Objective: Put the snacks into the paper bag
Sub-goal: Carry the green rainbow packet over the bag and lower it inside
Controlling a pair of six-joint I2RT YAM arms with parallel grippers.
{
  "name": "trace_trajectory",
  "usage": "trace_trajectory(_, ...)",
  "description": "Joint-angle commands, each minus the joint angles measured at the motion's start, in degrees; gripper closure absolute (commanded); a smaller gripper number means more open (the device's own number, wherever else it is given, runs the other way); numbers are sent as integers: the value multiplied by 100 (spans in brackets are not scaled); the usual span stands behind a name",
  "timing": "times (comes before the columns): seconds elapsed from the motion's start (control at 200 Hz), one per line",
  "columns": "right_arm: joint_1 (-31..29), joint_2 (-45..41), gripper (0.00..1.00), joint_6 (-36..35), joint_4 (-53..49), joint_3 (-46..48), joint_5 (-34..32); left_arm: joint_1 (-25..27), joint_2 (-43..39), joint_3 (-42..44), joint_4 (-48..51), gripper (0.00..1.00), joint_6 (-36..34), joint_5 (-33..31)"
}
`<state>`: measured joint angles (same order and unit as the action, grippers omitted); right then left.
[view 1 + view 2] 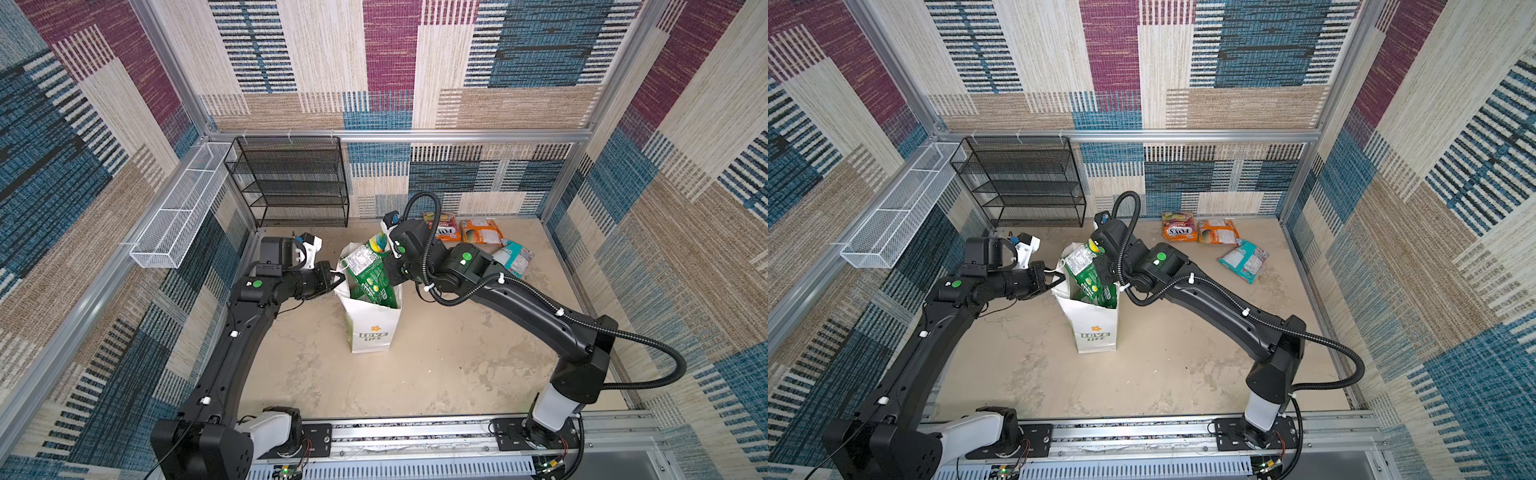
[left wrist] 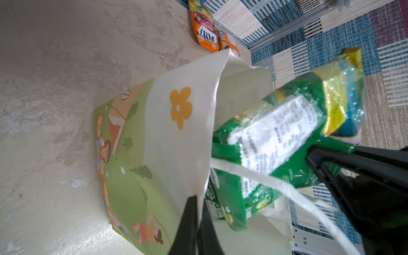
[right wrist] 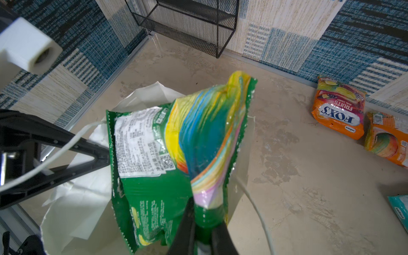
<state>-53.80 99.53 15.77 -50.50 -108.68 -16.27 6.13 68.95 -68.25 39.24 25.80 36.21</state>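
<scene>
Roughly midway, I judged. The paper bag (image 1: 372,332) stood upright at centre frame in both top views, with the left pincer (image 2: 198,205) clenched on its rim and holding the mouth open. The right pincer (image 3: 205,212) grasped a green packet (image 3: 150,198) by one edge: lower end inside the mouth, upper end poking out, not released. More green wrapping (image 1: 380,294) sat deeper inside, seemingly another packet. On the table (image 1: 436,374), upper right of centre, three remained: an orange FOX'S packet (image 1: 448,235), a second orange packet (image 1: 482,236), a teal-white packet (image 1: 513,257).

A robotics lab test booth: aluminium frame (image 1: 374,135), carpet-patterned wall panels (image 1: 324,62), arm-mounting rail (image 1: 415,432) in front.
</scene>
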Motion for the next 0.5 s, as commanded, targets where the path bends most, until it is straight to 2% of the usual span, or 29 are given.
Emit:
trace_trajectory(0.0, -78, 187, 100, -83, -285, -228, -286, 3, -27, -7, -358, 100, 47, 150)
trace_trajectory(0.165, -136, 467, 100, -125, -610, -410, -478, 2, -30, -9, -360, 100, 46, 143)
trace_trajectory(0.496, -144, 876, 99, -320, -651, -649, -249, 2, -14, -9, -349, 100, 45, 140)
